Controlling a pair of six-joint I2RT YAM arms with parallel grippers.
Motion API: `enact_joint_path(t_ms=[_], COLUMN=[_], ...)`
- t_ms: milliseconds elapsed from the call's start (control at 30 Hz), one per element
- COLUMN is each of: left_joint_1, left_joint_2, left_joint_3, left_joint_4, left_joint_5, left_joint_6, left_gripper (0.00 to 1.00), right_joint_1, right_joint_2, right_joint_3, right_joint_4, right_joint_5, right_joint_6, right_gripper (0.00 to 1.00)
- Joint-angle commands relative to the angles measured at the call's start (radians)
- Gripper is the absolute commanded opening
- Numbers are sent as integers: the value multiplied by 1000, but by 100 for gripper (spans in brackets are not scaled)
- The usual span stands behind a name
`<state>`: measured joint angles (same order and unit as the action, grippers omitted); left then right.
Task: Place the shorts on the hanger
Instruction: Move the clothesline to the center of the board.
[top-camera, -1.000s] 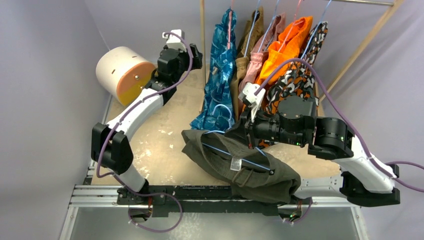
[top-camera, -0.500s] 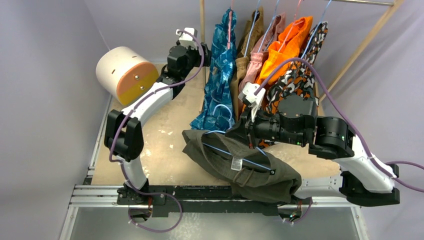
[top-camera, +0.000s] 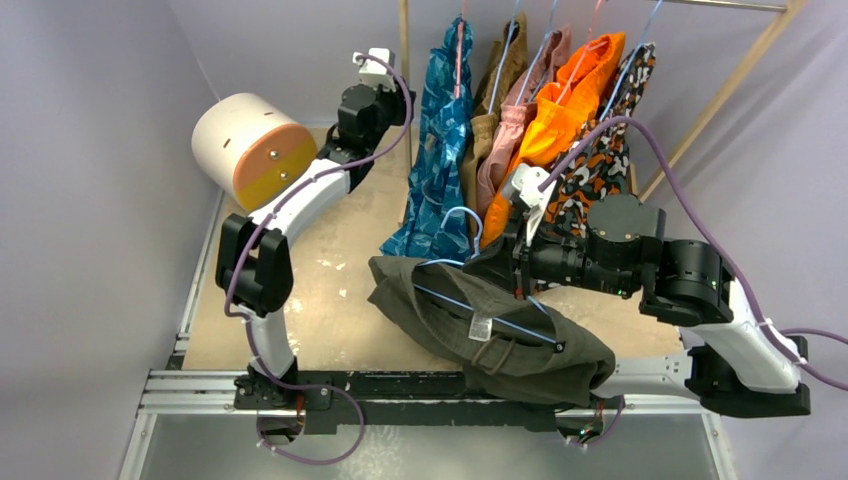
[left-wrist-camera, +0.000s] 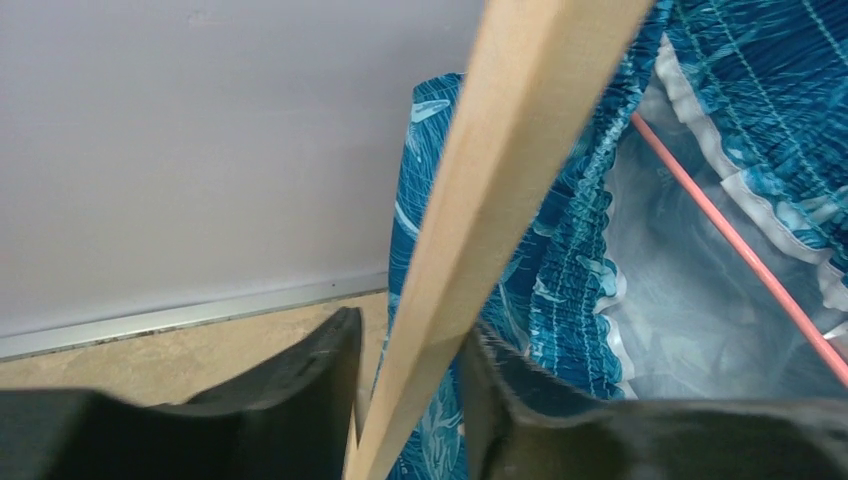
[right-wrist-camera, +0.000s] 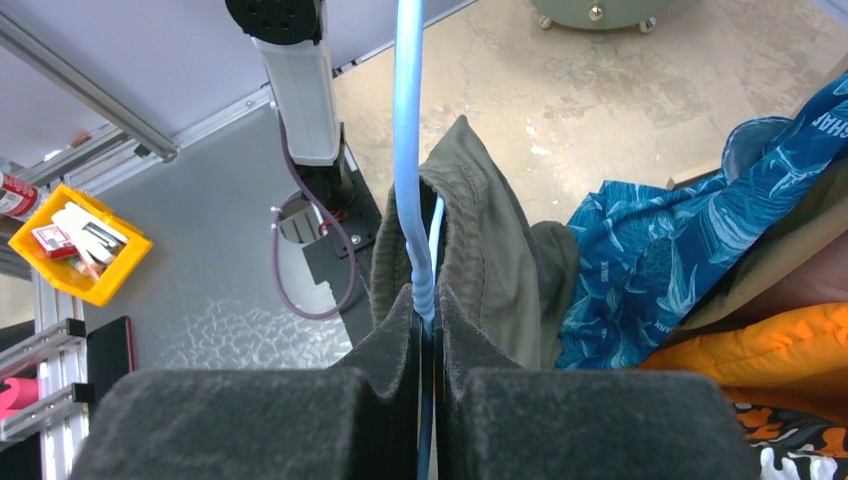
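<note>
**Q:** Location of shorts (top-camera: 500, 350)?

**A:** Draped over hanger (top-camera: 440, 297), above table (top-camera: 330, 290) near edge. Soft, light, probably slip-prone; take hold at hanger wire, not fabric. Right tool (right-wrist-camera: 425, 300) clamped on wire. Left tool (left-wrist-camera: 410, 340) straddling wooden post (left-wrist-camera: 500, 180); grip unconfirmed.

Bright, even diffuse light, soft faint shadows, overhead view sharp, wrist views blurred up close

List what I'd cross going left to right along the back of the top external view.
Cream cylinder with orange end face, pale wooden rack post, blue patterned fabric shorts, tan-brown fabric shorts, pink fabric garment, bright orange garment, black-white-orange patterned garment.
</note>
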<state>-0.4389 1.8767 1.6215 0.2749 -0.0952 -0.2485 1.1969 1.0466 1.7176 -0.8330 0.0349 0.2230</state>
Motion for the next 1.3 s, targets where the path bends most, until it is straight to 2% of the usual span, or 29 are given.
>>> enact_joint_path(t_ms=[0, 133, 367, 933, 1267], left_joint_1=[-6, -7, -8, -17, -44], left_joint_2=[-3, -30, -99, -324, -510], left_joint_3=[63, 39, 1, -152, -301], left_joint_4=[48, 52, 51, -115, -244], left_joint_5=[-24, -62, -95, -309, -478], left_joint_6=[9, 5, 18, -35, -155], left_gripper=[33, 17, 0, 0, 0], right_joint_1=[1, 2, 1, 1, 1], right_joint_2=[-18, -22, -44, -7, 5], right_joint_3=[43, 58, 37, 65, 63], right_joint_4=[58, 51, 80, 90, 66], right_joint_5=[2, 12, 18, 70, 33], right_joint_6=[-4, -5, -3, 4, -10], right_gripper=[0, 0, 0, 0, 0])
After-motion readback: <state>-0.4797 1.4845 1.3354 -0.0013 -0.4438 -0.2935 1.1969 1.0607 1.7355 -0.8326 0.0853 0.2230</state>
